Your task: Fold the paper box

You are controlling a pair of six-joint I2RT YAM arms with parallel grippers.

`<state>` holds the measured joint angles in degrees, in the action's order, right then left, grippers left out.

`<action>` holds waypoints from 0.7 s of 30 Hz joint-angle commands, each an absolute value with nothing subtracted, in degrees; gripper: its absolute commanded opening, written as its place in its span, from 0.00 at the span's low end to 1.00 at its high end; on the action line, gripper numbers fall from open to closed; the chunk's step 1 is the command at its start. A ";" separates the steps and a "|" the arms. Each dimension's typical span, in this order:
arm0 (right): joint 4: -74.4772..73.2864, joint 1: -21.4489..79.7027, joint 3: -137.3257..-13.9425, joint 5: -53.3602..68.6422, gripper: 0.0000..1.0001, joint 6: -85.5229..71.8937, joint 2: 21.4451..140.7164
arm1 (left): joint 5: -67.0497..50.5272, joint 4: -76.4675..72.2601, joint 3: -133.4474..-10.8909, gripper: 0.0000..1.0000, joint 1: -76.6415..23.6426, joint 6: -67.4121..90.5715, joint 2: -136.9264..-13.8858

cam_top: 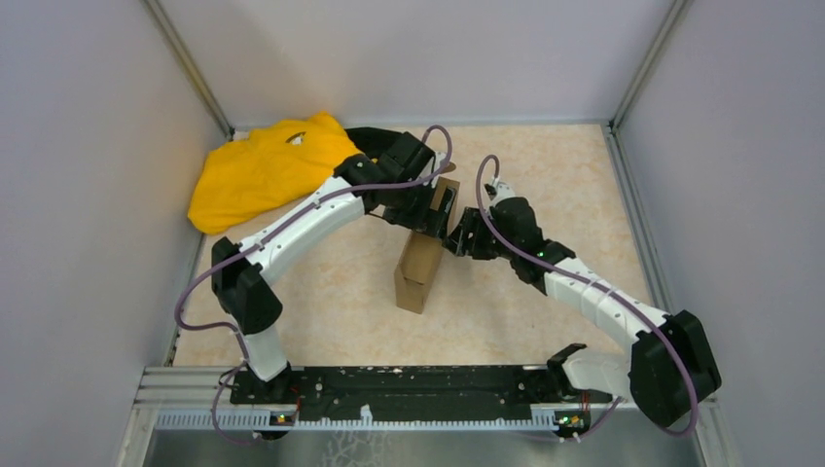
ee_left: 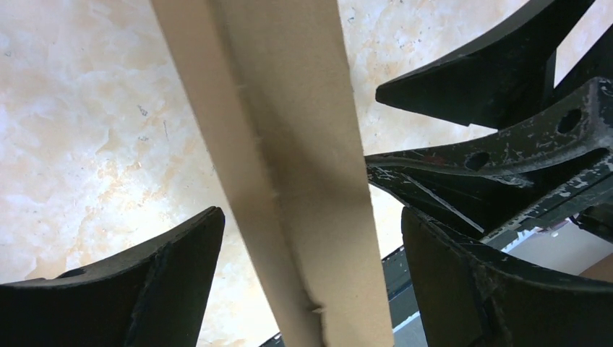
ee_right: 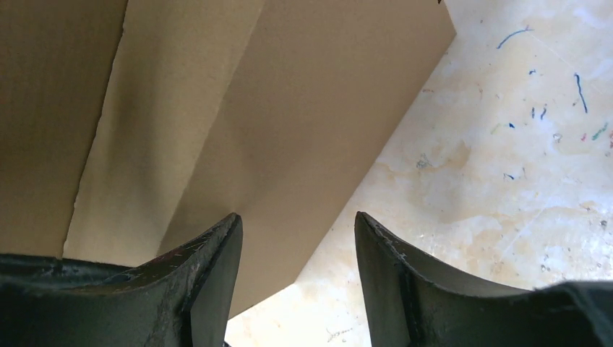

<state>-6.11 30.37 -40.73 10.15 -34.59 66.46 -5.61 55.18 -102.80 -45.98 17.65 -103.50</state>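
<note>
The paper box point(cam_top: 420, 263) is a narrow brown cardboard box standing upright in the middle of the floor. My left gripper point(cam_top: 428, 209) is at its far upper end. In the left wrist view a narrow cardboard strip point(ee_left: 303, 181) runs between the fingers of that gripper point(ee_left: 311, 213), which is open with a gap on each side. My right gripper point(cam_top: 455, 238) is close against the box's right side. In the right wrist view it point(ee_right: 297, 215) is open, with a cardboard panel point(ee_right: 289, 130) just beyond its fingertips and nothing pinched.
A yellow cloth point(cam_top: 263, 170) lies crumpled at the back left corner. Grey walls close in the beige marbled floor point(cam_top: 545, 165) on three sides. The right gripper's black fingers point(ee_left: 499, 155) show close by in the left wrist view.
</note>
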 commanded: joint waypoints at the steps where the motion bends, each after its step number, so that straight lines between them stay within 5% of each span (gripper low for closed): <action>1: -0.56 31.55 -40.58 10.55 0.58 -36.13 67.84 | -4.06 57.12 -104.21 0.97 -46.46 18.53 -103.42; 21: 3.16 32.05 -42.51 10.29 0.51 -38.17 73.66 | 11.26 65.85 -106.61 0.95 -50.27 20.94 -107.62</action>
<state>-0.64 31.03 -40.49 10.24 -37.60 73.10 5.65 61.65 -104.36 -49.17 19.75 -105.36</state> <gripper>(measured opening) 0.515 0.952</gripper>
